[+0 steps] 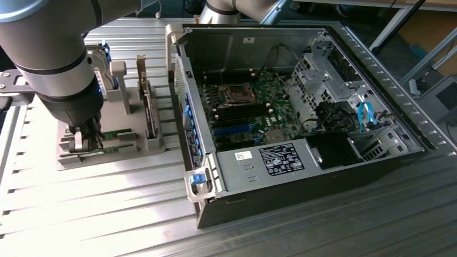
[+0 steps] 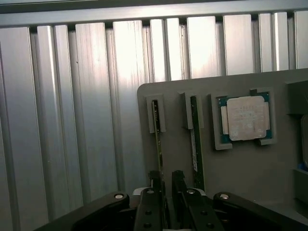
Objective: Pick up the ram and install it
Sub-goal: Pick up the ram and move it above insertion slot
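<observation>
1. The gripper hangs low over the grey holder tray. Its two black fingers stand a little apart, with a dark gap between them.
2. The ram, a thin green stick on edge in its slot, runs straight ahead from that gap. Its near end passes in between the fingers, close to one inner face. I cannot tell whether either finger presses on it.
3. On one side of the tool, the tray's outer edge and rounded corner lie close by the ram's slot. Past that edge there is only ribbed metal table, so this is the open side.
4. On the other side, a second stick with a white label stands in the neighbouring slot, parallel to the ram and near it. This is the tight side.
5. Beyond that second stick, the square processor sits in its own pocket, well apart from the fingers.
6. In the exterior view the gripper is down at the end of the tray nearer the camera. Taller upright holders stand in the tray beyond the tool.
7. The open computer case rises just beside the tray on the exterior view's right. Its motherboard lies inside, past the case wall and well apart from the gripper.
</observation>
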{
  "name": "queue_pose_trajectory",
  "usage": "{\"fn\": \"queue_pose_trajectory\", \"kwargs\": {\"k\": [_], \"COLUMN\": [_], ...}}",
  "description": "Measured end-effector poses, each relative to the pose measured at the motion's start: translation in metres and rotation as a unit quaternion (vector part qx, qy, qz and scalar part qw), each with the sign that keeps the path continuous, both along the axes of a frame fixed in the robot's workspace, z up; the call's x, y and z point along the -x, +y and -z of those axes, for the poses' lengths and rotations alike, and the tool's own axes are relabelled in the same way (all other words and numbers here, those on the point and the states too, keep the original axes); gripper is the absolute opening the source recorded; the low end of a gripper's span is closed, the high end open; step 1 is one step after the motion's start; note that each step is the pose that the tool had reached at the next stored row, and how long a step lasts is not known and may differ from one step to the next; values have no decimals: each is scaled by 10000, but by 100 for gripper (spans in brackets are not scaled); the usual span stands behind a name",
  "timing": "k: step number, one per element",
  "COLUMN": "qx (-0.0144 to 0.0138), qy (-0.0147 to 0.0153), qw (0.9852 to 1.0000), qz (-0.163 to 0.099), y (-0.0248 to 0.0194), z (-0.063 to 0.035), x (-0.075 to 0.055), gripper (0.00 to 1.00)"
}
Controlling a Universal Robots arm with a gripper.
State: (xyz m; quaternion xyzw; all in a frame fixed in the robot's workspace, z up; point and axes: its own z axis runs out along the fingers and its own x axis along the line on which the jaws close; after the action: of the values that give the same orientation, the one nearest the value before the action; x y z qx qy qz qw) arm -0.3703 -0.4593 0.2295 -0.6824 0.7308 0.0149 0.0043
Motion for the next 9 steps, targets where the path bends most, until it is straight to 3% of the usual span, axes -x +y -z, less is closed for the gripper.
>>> {"fn": "queue_pose_trajectory", "kwargs": {"k": [9], "qx": [-2], "qy": [-6], "qw": [10000], "qz": [0], "y": [-1], "z": [49], "x": [0], "gripper": [24]}}
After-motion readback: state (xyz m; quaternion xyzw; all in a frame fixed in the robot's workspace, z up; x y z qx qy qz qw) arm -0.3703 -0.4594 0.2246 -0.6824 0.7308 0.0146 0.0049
